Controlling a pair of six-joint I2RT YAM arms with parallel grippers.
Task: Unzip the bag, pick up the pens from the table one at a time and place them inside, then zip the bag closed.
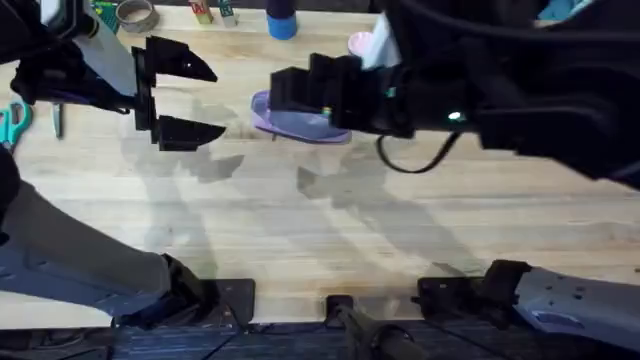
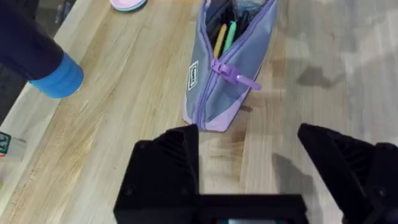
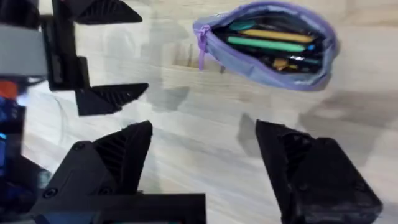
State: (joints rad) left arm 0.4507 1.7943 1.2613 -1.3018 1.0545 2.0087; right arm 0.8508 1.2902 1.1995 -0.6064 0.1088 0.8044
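The lavender bag [image 1: 300,125] lies on the table [image 1: 330,230] at centre back, its zipper open. In the left wrist view the bag [image 2: 217,93] gapes, with a green pen [image 2: 230,34] and a yellow-orange one [image 2: 219,40] inside. The right wrist view looks into the bag [image 3: 311,74], where the green pen [image 3: 273,45] lies among other pens. My left gripper [image 1: 195,98] hovers open to the left of the bag, holding nothing. My right gripper [image 1: 285,95] hangs well above the bag, open and empty, and my right gripper [image 3: 205,155] holds its fingers wide.
A blue cylinder [image 1: 281,20] and a pink round lid [image 1: 360,44] stand behind the bag. A tape roll [image 1: 135,14] sits at the back left, and teal scissors [image 1: 12,122] lie at the left edge. Bare wood stretches in front of the bag.
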